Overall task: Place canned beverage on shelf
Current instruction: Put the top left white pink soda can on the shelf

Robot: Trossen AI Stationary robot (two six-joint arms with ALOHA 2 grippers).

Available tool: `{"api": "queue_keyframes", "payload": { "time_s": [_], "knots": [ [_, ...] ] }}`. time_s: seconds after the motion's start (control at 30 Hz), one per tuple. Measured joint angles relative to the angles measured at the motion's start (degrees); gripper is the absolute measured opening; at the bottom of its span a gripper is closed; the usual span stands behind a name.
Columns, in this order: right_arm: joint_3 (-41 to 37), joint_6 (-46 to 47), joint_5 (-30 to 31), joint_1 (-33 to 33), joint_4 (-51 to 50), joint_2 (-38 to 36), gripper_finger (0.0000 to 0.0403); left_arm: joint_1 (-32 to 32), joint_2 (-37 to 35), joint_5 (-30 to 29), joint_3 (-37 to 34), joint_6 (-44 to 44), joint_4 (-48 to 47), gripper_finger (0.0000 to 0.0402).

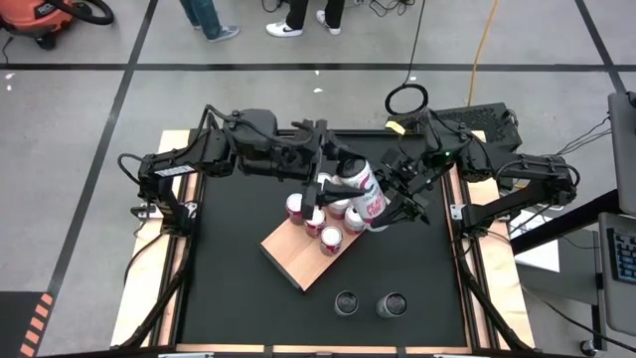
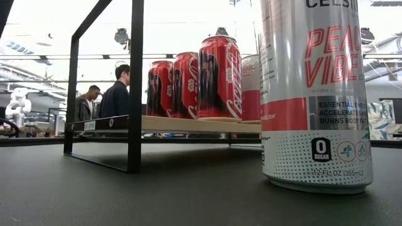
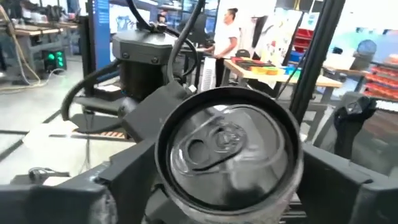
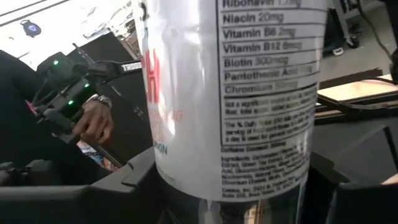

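Note:
A white and pink can [image 1: 364, 189] lies about level in the air between my two arms, over the far right end of the shelf [image 1: 298, 261]. The shelf is a light wooden board on a black frame [image 2: 135, 81] and bears several red cans [image 2: 218, 76]. My left gripper [image 1: 336, 177] is at the can's top end, and the lid [image 3: 219, 144] faces its camera. Whether it touches the can does not show. My right gripper [image 1: 386, 204] is shut on the can's lower part. My right gripper pinches the can's wall near its bottom end [image 4: 236, 177] between its two fingers. They come level from the table's right side and lie across the can. The can is lifted clear, lying about level, its top toward the left arm.
Two more cans [image 1: 346, 302] [image 1: 392, 304] stand on the black tabletop [image 1: 229, 288] near its front edge; one of them [image 2: 314, 94] looms close in the low view. People [image 2: 116, 94] stand in the room beyond the table, and a person's hand [image 4: 94, 122] shows in the right wrist view.

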Motion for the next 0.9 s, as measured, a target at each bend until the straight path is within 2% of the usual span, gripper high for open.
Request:
{"api": "queue_keyframes", "payload": {
  "time_s": [0.17, 0.33, 0.6, 0.9],
  "knots": [
    [0.0, -1.2, -0.2, -0.6, -1.3, -1.0, 0.0233, -0.4, 0.0, -2.0, 0.0, -9.3, 0.2, 0.0362],
    [0.0, -4.2, 1.0, -0.7, -1.8, -1.8, 0.0234, -0.8, -0.2, -3.7, 0.0, -15.3, 1.5, 0.0366],
    [0.0, -10.6, 0.8, -0.6, -4.8, -2.2, 0.0235, -2.1, -0.3, -5.0, 0.0, -19.8, 7.5, 0.0366],
    [0.0, -18.9, 1.5, -0.5, -9.1, -1.8, 0.0235, -3.9, -0.4, -8.5, 1.7, -22.8, 4.9, 0.0366]
  ]
}}
